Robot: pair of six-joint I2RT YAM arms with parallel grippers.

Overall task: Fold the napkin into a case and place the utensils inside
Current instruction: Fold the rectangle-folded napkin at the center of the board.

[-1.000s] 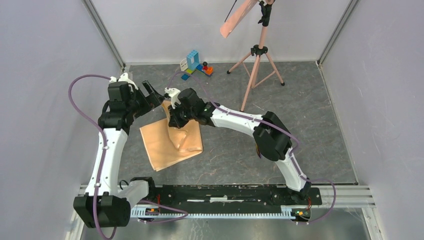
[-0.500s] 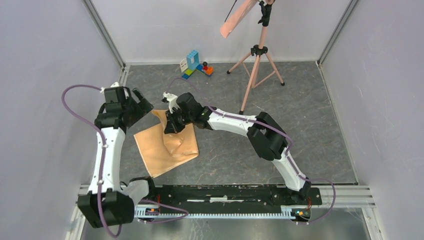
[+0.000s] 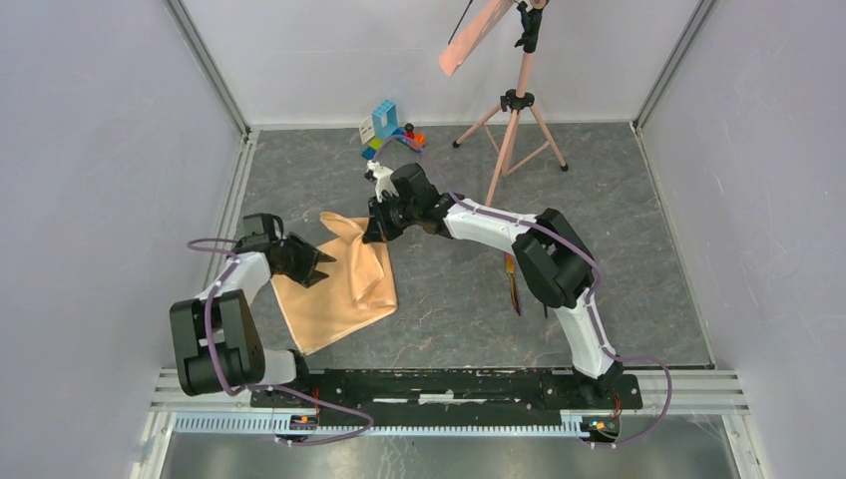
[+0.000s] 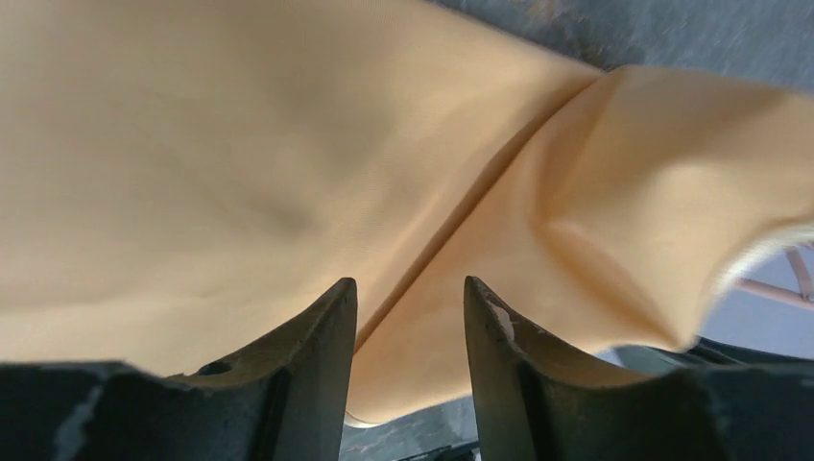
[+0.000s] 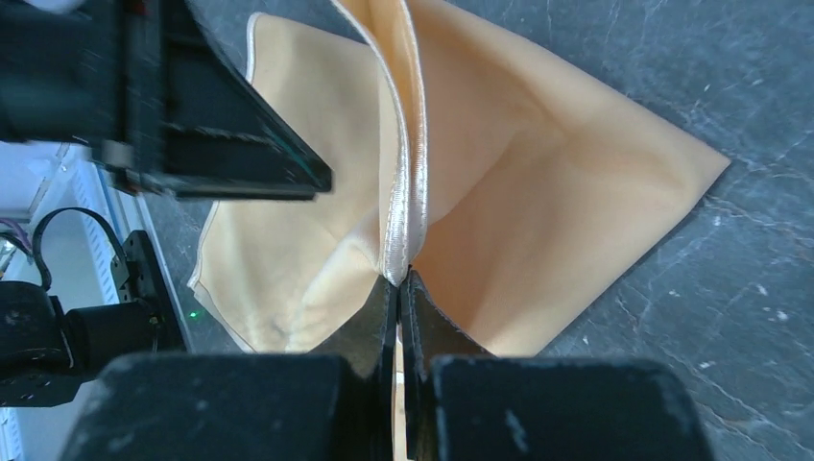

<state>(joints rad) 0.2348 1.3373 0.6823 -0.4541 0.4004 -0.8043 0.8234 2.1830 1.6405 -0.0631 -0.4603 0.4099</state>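
The peach-tan napkin (image 3: 344,284) lies rumpled on the grey floor, with its far corner pulled up. My right gripper (image 3: 375,228) is shut on that corner's stitched hem (image 5: 396,240), and the cloth hangs in a double fold from the jaws (image 5: 398,279). My left gripper (image 3: 317,263) sits low at the napkin's left side. Its jaws stand apart, with a diagonal crease of the napkin (image 4: 451,211) just beyond the tips (image 4: 410,286). One slim utensil (image 3: 513,281) shows on the floor beside the right arm's elbow. No case is in view.
Toy blocks (image 3: 391,130) sit at the back of the floor. A pink tripod (image 3: 514,130) stands back right, carrying a salmon strip (image 3: 474,35). Grey walls close in on the left, right and back. The arms' base rail (image 3: 439,384) runs along the near edge.
My left arm swung down and toward the near side, onto the napkin's left side, and its jaws narrowed. My right gripper carried the held corner back and to the right.
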